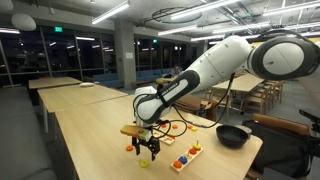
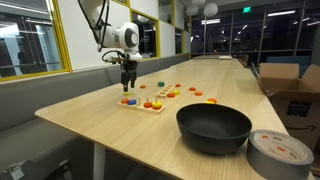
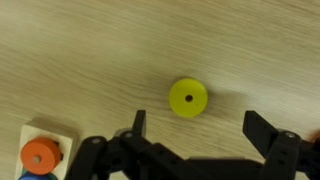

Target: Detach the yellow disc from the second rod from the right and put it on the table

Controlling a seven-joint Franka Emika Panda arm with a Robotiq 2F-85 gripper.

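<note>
The yellow disc (image 3: 187,97) lies flat on the light-wood table (image 3: 90,50), its centre hole facing up. My gripper (image 3: 197,122) is open and empty above it, one finger on each side, not touching it. In an exterior view the gripper (image 1: 143,143) hangs just over the table with the yellow disc (image 1: 143,162) below it, beside the wooden rod board (image 1: 186,155). In an exterior view the gripper (image 2: 127,80) stands behind the left end of the board (image 2: 152,102); the disc shows just under the fingertips.
An orange disc (image 3: 40,156) sits on the board's end at the wrist view's lower left. A black bowl (image 1: 232,135) (image 2: 213,125) stands past the board. A grey tape roll (image 2: 281,152) lies by the table edge. Loose coloured pieces (image 2: 190,92) lie around the board.
</note>
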